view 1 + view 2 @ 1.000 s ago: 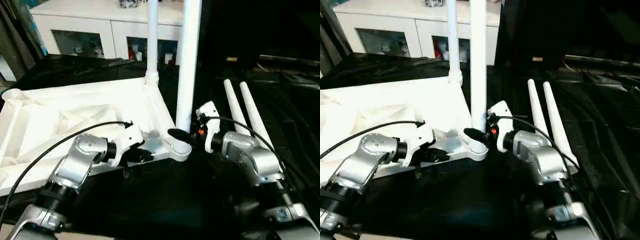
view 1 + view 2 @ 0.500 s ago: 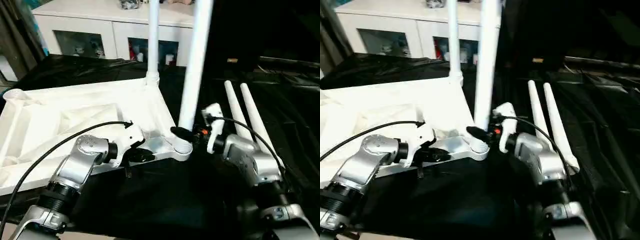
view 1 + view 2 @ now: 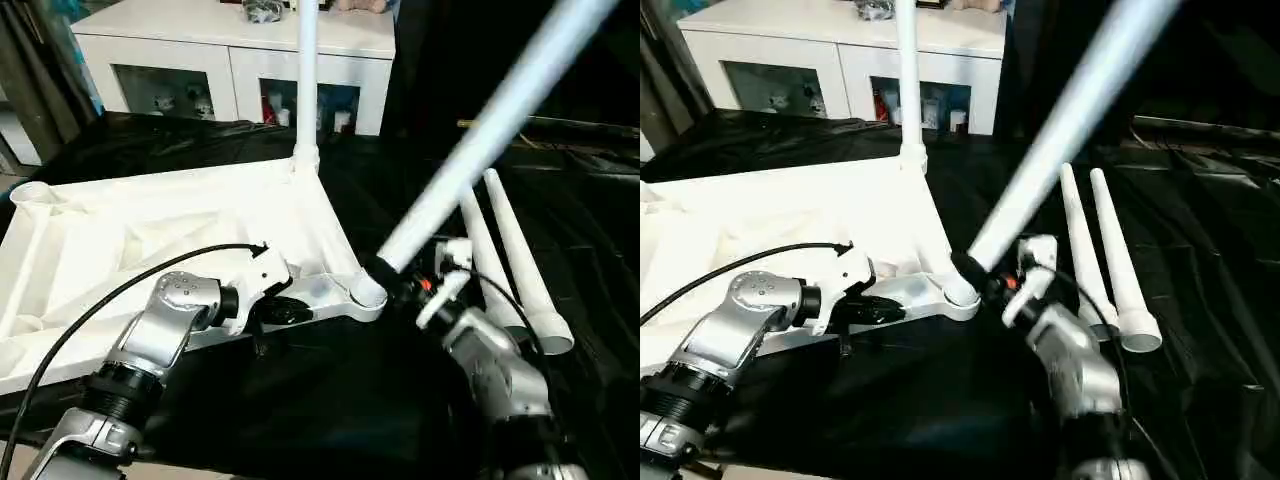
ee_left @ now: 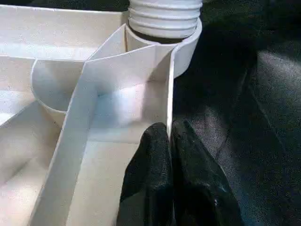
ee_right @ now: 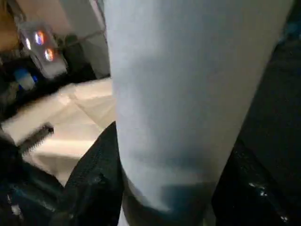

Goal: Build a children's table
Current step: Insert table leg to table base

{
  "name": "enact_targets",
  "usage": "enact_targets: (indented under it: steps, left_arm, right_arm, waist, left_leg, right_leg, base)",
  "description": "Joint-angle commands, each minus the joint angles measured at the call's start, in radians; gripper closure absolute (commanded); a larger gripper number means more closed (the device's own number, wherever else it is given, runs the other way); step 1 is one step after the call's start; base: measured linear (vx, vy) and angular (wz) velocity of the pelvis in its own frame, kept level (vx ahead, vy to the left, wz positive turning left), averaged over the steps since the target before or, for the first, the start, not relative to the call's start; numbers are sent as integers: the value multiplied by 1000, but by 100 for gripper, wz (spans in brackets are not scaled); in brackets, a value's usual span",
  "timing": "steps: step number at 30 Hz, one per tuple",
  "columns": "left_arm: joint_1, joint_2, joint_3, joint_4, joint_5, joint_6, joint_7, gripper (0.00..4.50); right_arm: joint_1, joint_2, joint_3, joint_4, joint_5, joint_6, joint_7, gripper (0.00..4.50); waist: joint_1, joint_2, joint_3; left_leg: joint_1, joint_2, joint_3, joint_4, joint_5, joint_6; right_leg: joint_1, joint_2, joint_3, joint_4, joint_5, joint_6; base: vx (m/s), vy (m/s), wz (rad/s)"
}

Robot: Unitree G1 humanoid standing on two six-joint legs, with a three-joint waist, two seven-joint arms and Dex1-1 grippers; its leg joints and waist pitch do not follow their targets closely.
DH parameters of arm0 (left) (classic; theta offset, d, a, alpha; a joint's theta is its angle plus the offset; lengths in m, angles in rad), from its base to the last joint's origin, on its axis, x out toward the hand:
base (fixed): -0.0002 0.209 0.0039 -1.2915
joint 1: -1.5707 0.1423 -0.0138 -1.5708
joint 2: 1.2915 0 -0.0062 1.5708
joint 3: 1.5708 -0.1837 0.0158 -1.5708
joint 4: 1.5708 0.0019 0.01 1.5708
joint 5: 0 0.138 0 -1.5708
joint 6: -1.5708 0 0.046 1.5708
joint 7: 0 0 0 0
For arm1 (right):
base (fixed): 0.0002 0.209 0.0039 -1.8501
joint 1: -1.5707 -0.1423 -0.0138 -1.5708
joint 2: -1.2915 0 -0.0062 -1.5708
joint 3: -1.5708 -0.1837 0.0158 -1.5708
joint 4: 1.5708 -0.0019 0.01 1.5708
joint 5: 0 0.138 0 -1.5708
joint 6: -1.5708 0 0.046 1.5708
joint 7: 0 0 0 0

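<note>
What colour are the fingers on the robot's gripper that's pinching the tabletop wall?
Black: the left gripper fingers show best in the left wrist view, against the white tabletop.

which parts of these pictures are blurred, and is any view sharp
Head views: the tilted leg in the right tool is motion-smeared; tabletop and the spare legs are crisp. Right wrist view: leg soft. Left wrist view: sharp on the left tool and ribs.

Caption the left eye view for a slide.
Right tool grips a steeply tilted white leg at the tabletop's near corner socket; left tool shut on the tabletop's edge.
</note>
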Motion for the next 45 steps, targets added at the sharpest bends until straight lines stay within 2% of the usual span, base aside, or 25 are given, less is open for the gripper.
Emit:
enact_targets:
  steps: [1, 2, 3, 4, 5, 6, 7, 8, 12, 16, 17, 18, 19, 22, 24, 26, 28, 29, 31, 32, 39, 40, 41, 43, 45]
  left_arm:
    - [-23, 14, 19, 7, -1, -3, 42, 450]
    - [-23, 15, 19, 8, 0, -5, 43, 450]
    - [-21, 14, 18, 9, 0, -8, 45, 450]
    - [-20, 14, 18, 9, 0, -9, 46, 450]
    - [-18, 13, 17, 9, -1, -11, 47, 450]
    - [-18, 13, 17, 8, -1, -12, 47, 450]
    - [-12, 16, 14, 6, -1, -20, 43, 450]
    - [-11, 17, 13, 6, -1, -22, 42, 450]
    - [1, 31, 5, -6, -7, -41, 9, 450]
    - [1, 44, -1, -6, -10, -58, -18, 450]
    - [-3, 52, -8, -1, -11, -70, -35, 450]
    - [-3, 52, -8, -1, -11, -70, -35, 450]
    - [-8, 57, -13, 6, -10, -83, -43, 450]
    - [-19, 61, -18, 21, -3, -101, -45, 450]
    - [-23, 62, -20, 26, 0, -106, -45, 450]
    - [-29, 63, -22, 36, 4, -114, -46, 450]
    - [-30, 63, -22, 41, 4, -118, -47, 450]
    - [-33, 64, -24, 48, 3, -125, -48, 450]
    - [-35, 65, -26, 55, 2, -133, -50, 450]
    - [-35, 65, -26, 57, 1, -135, -51, 450]
    - [-42, 64, -28, 70, -3, -146, -48, 450]
    - [-44, 66, -27, 73, -5, -147, -48, 450]
    - [-44, 67, -27, 73, -6, -148, -49, 450]
    - [-45, 68, -26, 76, -6, -150, -49, 450]
    - [-45, 68, -26, 78, -7, -151, -50, 450]
  right_arm:
    - [41, -34, 43, 50, -97, 6, -20, 257]
    - [42, -40, 56, 44, -109, 1, -16, 257]
    - [38, -53, 85, 40, -149, -12, -24, 257]
    - [36, -55, 90, 39, -152, -12, -20, 257]
    - [32, -57, 98, 40, -156, -14, -11, 257]
    - [31, -57, 98, 41, -156, -13, -10, 257]
    - [0, -63, 111, 54, -156, -2, 11, 257]
    - [-9, -64, 115, 57, -156, 1, 17, 257]
    - [-75, -79, 128, 76, -119, 75, 94, 257]
    - [-125, -99, 132, 102, -88, 137, 177, 257]
    - [-142, -123, 153, 115, -85, 159, 250, 257]
    - [-142, -123, 153, 115, -85, 159, 250, 257]
    - [-151, -148, 181, 133, -95, 164, 316, 257]
    - [-153, -182, 226, 156, -127, 148, 398, 257]
    - [-151, -193, 241, 160, -139, 140, 423, 257]
    - [-147, -205, 260, 175, -170, 100, 437, 257]
    - [-148, -207, 263, 181, -177, 87, 440, 257]
    - [-150, -209, 261, 191, -175, 84, 443, 257]
    - [-153, -208, 255, 205, -171, 80, 445, 257]
    - [-151, -207, 251, 207, -167, 80, 443, 257]
    - [-133, -180, 198, 224, -129, 87, 418, 257]
    - [-134, -165, 168, 229, -103, 103, 395, 257]
    - [-134, -161, 160, 230, -95, 108, 389, 257]
    - [-133, -152, 145, 231, -81, 117, 376, 257]
    - [-131, -146, 133, 229, -70, 124, 366, 257]
  waist:
    - [3, 7, -50]
    - [3, 8, -50]
    - [0, -7, -49]
    - [4, 1, -49]
    - [3, -6, -49]
    - [4, -4, -49]
    - [3, -17, -49]
    - [5, -11, -49]
    - [0, -14, -47]
    - [-4, -15, -51]
    - [-2, -14, -53]
    - [-1, -14, -54]
    - [2, -9, -56]
    - [4, -11, -61]
    - [8, -9, -61]
    - [11, -6, -60]
    - [13, -6, -56]
    - [12, 0, -53]
    - [11, -2, -49]
    - [11, -2, -51]
    - [13, -3, -55]
    - [14, -1, -54]
    - [14, -1, -53]
    - [13, 6, -51]
    - [12, 2, -50]
  left_leg:
    - [22, 90, -41, -101, -271, -25]
    - [23, 90, -41, -101, -274, -26]
    - [22, 90, -40, -104, -273, -20]
    - [22, 89, -41, -102, -265, -18]
    - [22, 89, -39, -103, -257, -10]
    - [21, 89, -40, -103, -249, -8]
    - [21, 89, -38, -104, -239, 2]
    - [22, 89, -39, -103, -240, 4]
    - [22, 91, -40, -106, -250, 3]
    - [20, 89, -38, -102, -213, 13]
    - [22, 89, -36, -100, -196, 19]
    - [21, 89, -35, -98, -188, 23]
    - [22, 90, -34, -96, -160, 29]
    - [20, 88, -31, -89, -110, 54]
    - [22, 89, -29, -88, -107, 61]
    - [23, 90, -29, -89, -137, 50]
    - [27, 92, -31, -94, -181, 33]
    - [31, 94, -32, -99, -217, 17]
    - [33, 95, -35, -104, -266, -2]
    - [35, 95, -36, -104, -273, -11]
    - [31, 95, -35, -103, -234, 2]
    - [31, 95, -35, -104, -236, 2]
    - [31, 95, -35, -105, -244, 1]
    - [32, 96, -37, -107, -267, -7]
    - [33, 96, -37, -109, -288, -15]
  right_leg:
    - [30, -116, 62, -92, -184, -227]
    - [29, -116, 63, -93, -195, -224]
    - [31, -116, 63, -97, -211, -218]
    - [30, -117, 63, -97, -225, -212]
    - [31, -117, 65, -99, -225, -210]
    - [32, -118, 64, -98, -224, -209]
    - [32, -118, 65, -100, -227, -207]
    - [31, -119, 64, -99, -236, -208]
    - [30, -116, 64, -101, -259, -206]
    - [36, -115, 62, -95, -194, -223]
    - [35, -115, 62, -93, -165, -230]
    - [36, -114, 61, -91, -148, -234]
    - [36, -113, 60, -86, -101, -241]
    - [41, -109, 55, -75, 16, -265]
    - [40, -109, 54, -73, 36, -274]
    - [39, -110, 54, -79, 2, -274]
    - [38, -113, 55, -85, -65, -269]
    - [36, -111, 56, -90, -114, -264]
    - [36, -113, 58, -96, -179, -258]
    - [37, -115, 60, -97, -192, -253]
    - [38, -114, 59, -91, -127, -260]
    - [37, -113, 59, -91, -128, -261]
    - [37, -115, 59, -93, -138, -262]
    - [36, -115, 59, -95, -164, -260]
    - [35, -116, 60, -98, -196, -254]
  base:
    - [0, 0, 0]
    - [0, 0, 0]
    - [0, 0, 0]
    - [0, 0, 0]
    - [0, 0, 0]
    - [0, 0, 0]
    - [0, 0, 0]
    - [0, 0, 0]
    - [0, 0, 0]
    - [0, 0, 0]
    - [0, 0, 0]
    - [0, 0, 0]
    - [0, 0, 0]
    - [0, 0, 0]
    - [0, 0, 0]
    - [0, 0, 0]
    - [0, 0, 0]
    - [0, 0, 0]
    - [0, 0, 0]
    - [0, 0, 0]
    - [0, 0, 0]
    - [0, 0, 0]
    - [0, 0, 0]
    - [0, 0, 0]
    - [0, 0, 0]
